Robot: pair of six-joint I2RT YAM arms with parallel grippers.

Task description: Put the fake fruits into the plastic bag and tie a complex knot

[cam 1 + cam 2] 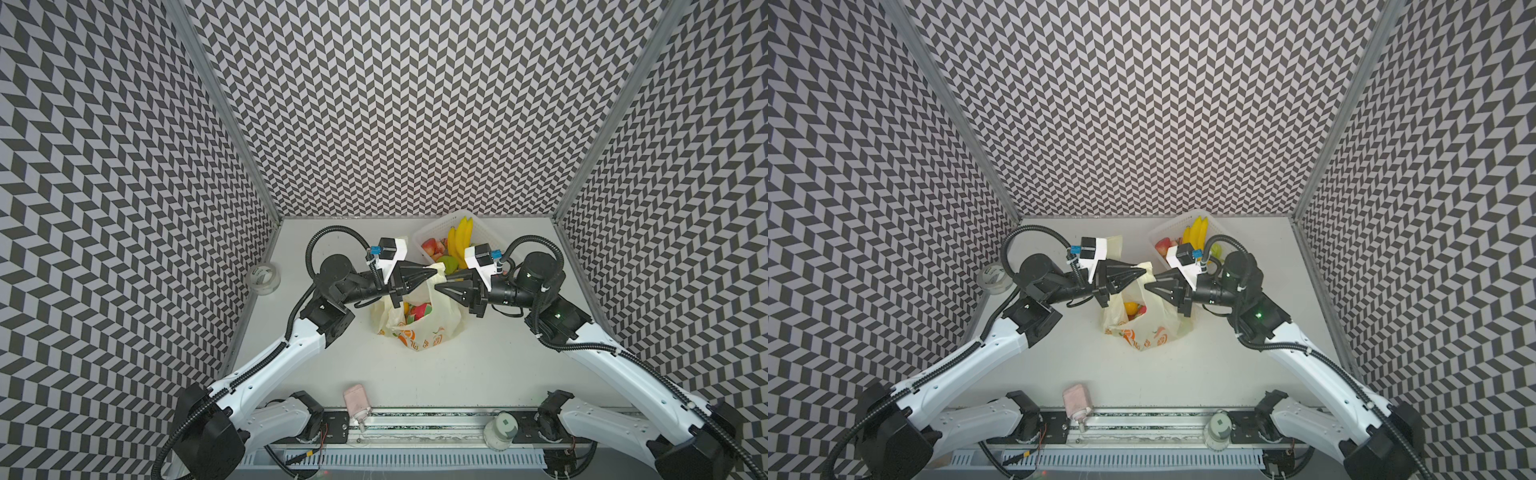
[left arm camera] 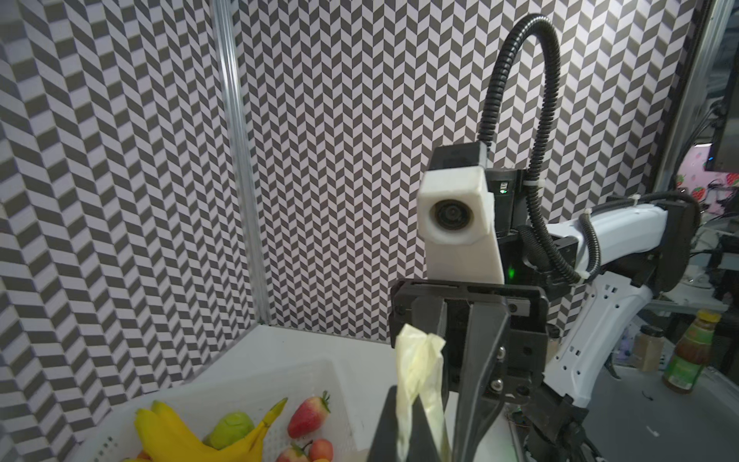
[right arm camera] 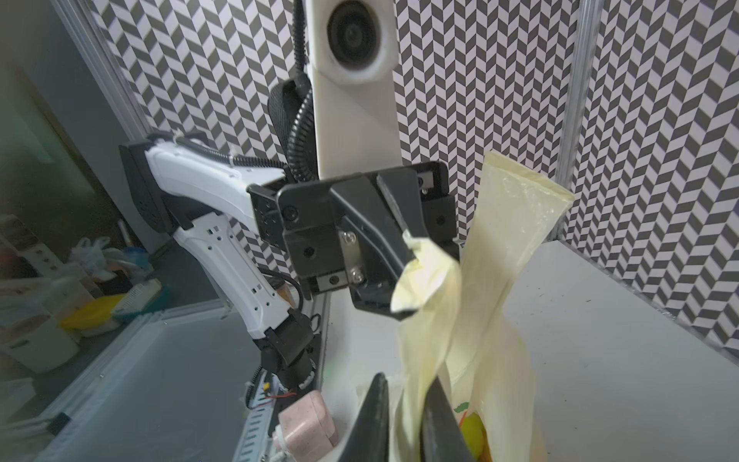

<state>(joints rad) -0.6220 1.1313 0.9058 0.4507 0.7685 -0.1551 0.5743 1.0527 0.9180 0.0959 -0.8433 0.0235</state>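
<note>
Plastic bag [image 1: 419, 332] standing upright, holding fake fruits [image 1: 417, 311], just in front of white basket [image 1: 432, 232], left gripper [image 1: 436, 272] pinched tight on handle strip [image 3: 424, 276], right gripper [image 1: 435, 287] fingers slightly apart around bag plastic.

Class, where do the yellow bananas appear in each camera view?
In a top view: the bananas just right of centre.
In a top view: bananas likewise just right of centre.
Left wrist view: bananas beside a green fruit.
Right wrist view: not in it.
Shared landmark: the white basket holding them.
</note>
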